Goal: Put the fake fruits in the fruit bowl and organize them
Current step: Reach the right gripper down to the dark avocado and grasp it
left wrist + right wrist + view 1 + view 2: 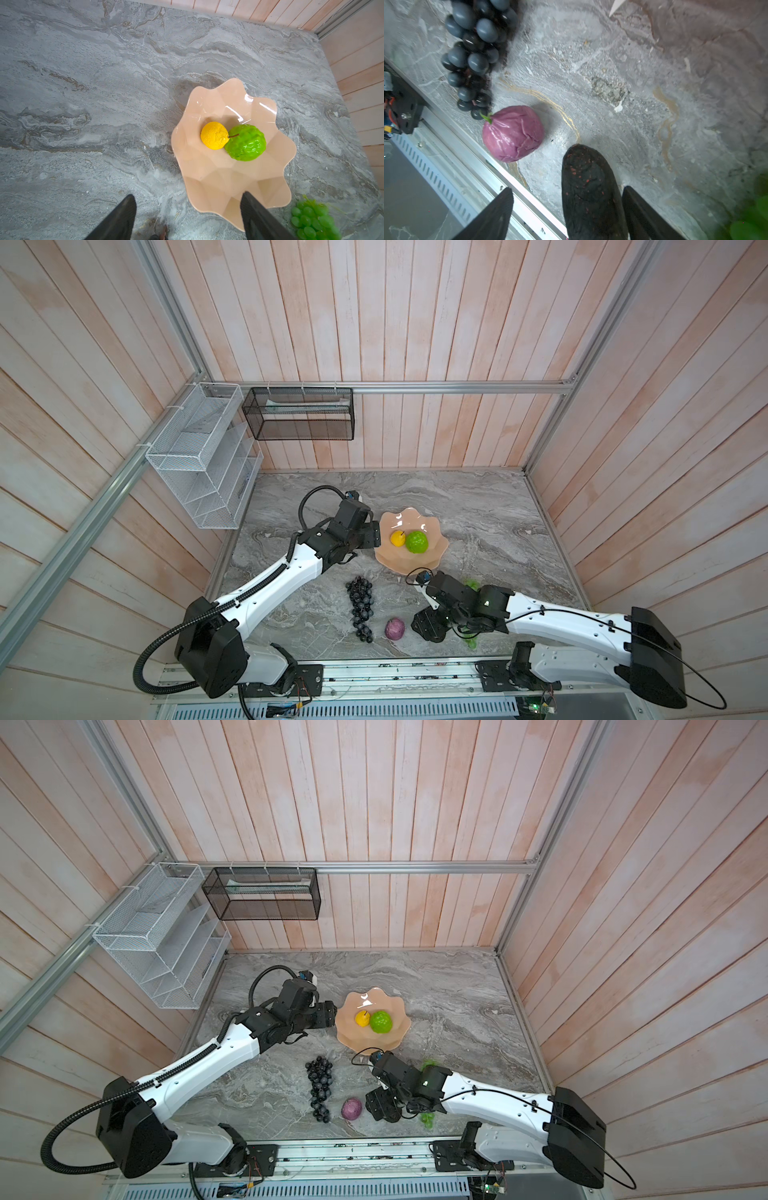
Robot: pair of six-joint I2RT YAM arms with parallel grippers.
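My right gripper (568, 189) stands wide astride the dark avocado (589, 187), not clamping it. The small purple fruit (395, 628) lies at its nine o'clock. Farther off, my left gripper (188, 195) gapes empty at nine o'clock of the fruit bowl (218, 182), which carries the yellow fruit (214, 135) and the bumpy green ball (246, 142).

Peach bowl (218, 182) holds yellow fruit (214, 135) and bumpy green ball (246, 143) (touching).

In fruit bowl (398, 565): bumpy ball (417, 541); before it: avocado (591, 193).
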